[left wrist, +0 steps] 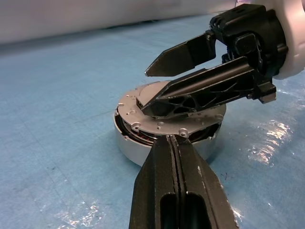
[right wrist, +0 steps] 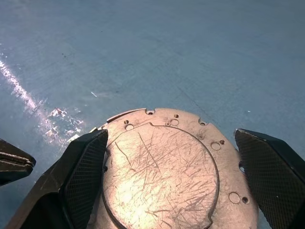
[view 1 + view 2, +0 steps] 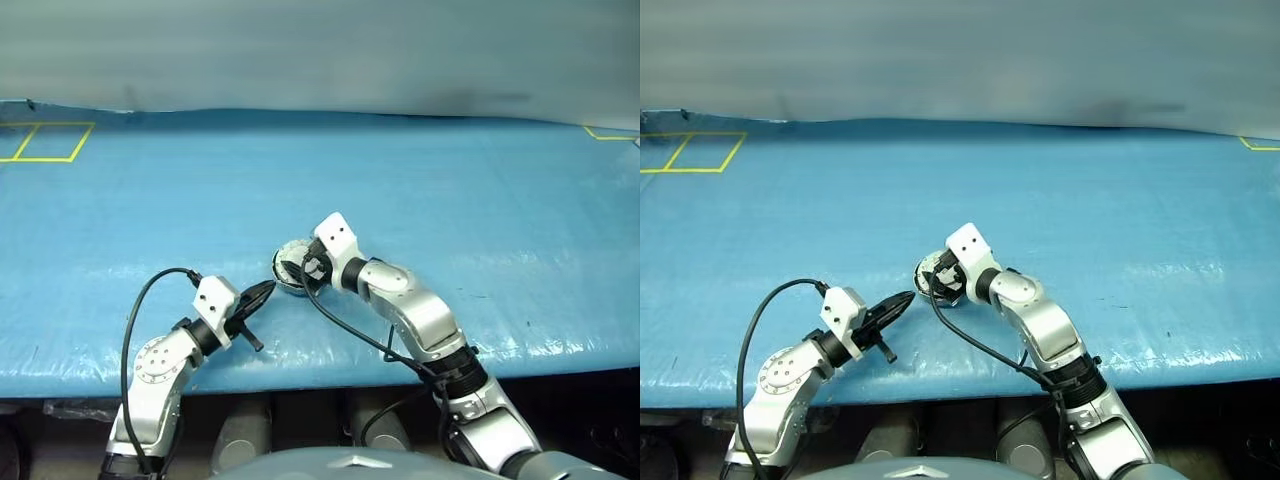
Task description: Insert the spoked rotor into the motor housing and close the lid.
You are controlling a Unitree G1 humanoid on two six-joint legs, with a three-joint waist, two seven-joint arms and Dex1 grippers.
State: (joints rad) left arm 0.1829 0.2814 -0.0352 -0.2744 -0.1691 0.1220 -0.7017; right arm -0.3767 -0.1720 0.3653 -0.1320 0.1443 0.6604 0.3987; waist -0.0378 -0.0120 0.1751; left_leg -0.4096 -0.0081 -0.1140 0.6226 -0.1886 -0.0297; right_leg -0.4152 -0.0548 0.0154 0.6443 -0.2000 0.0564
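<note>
The motor housing (image 1: 138,149) is a shallow round grey case on the blue table, just ahead of both grippers. The lid (image 2: 162,176) lies flat on top of it, its scratched plain grey outside facing up, and a thin dark gap shows under the lid's rim. The spoked rotor is hidden. My right gripper (image 1: 148,87) is open and reaches over the lid from the right, one finger (image 2: 86,167) on each side of the disc. My left gripper (image 3: 262,292) is shut with nothing in it, its tip (image 1: 174,139) right at the housing's near wall.
The blue table cover (image 3: 480,200) reaches wide on all sides, and its front edge (image 3: 330,375) runs nearer to me than the housing. Yellow tape marks lie at the far left (image 3: 45,140) and far right (image 3: 610,133). Black cables (image 3: 345,325) hang from both wrists.
</note>
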